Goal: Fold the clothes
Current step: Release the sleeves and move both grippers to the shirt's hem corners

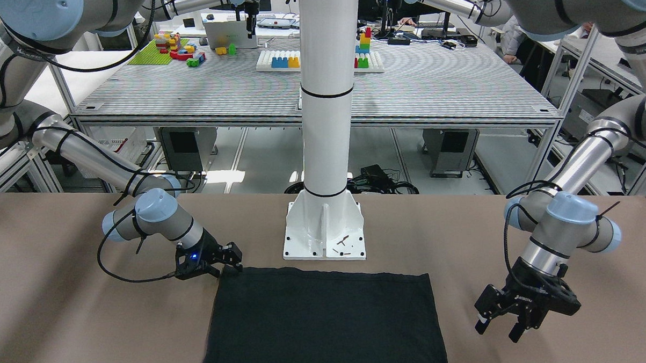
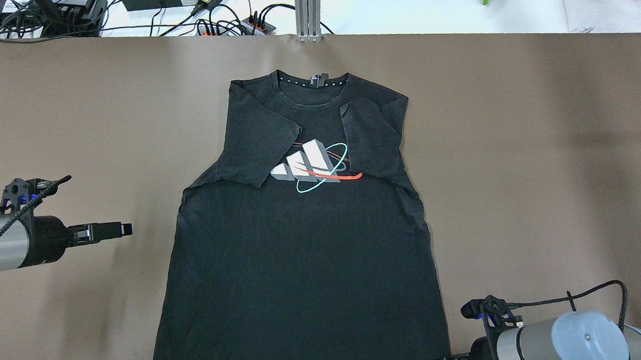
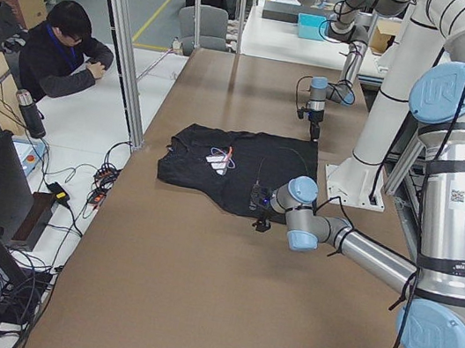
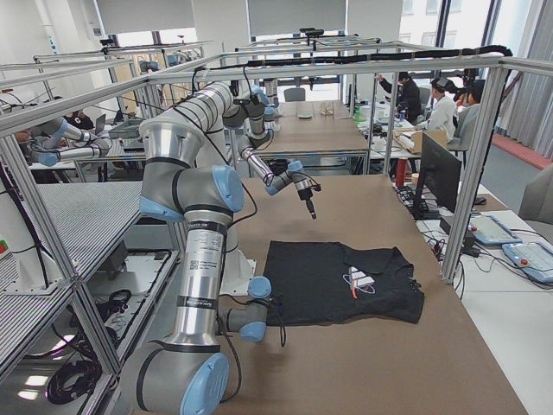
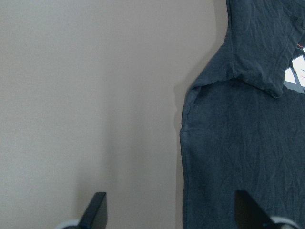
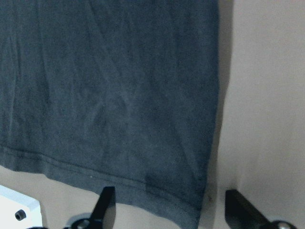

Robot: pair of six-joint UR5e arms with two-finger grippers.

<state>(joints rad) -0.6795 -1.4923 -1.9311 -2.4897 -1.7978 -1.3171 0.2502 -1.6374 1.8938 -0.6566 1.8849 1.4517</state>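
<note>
a black t-shirt (image 2: 303,259) was laid flat, print side up, in the middle of the brown-covered table (image 2: 549,188), with its collar turned away from the robot and its hem nearest the base. both sleeves (image 2: 257,145) were seen folded inward over the chest, on either side of the printed logo (image 2: 314,166), so the sleeve stage was judged done and the body folds not yet begun.

the left gripper (image 1: 498,330) was held beside the shirt's left side edge, apart from the cloth. its jaws were spread wide and nothing was held between them. the right gripper (image 1: 226,263) was set low at the hem corner (image 6: 190,210) on the robot's right. its jaws were also parted wide, with the corner lying between them in the wrist view. no cloth was pinched, and whether the fingertips touched the table could not be told.

the step in hand was judged to be the approach for a grasp. for the next move, the right jaws would need to be closed on the hem corner, and a matching hold taken by the left, before the cloth could be lifted and carried over.
</note>
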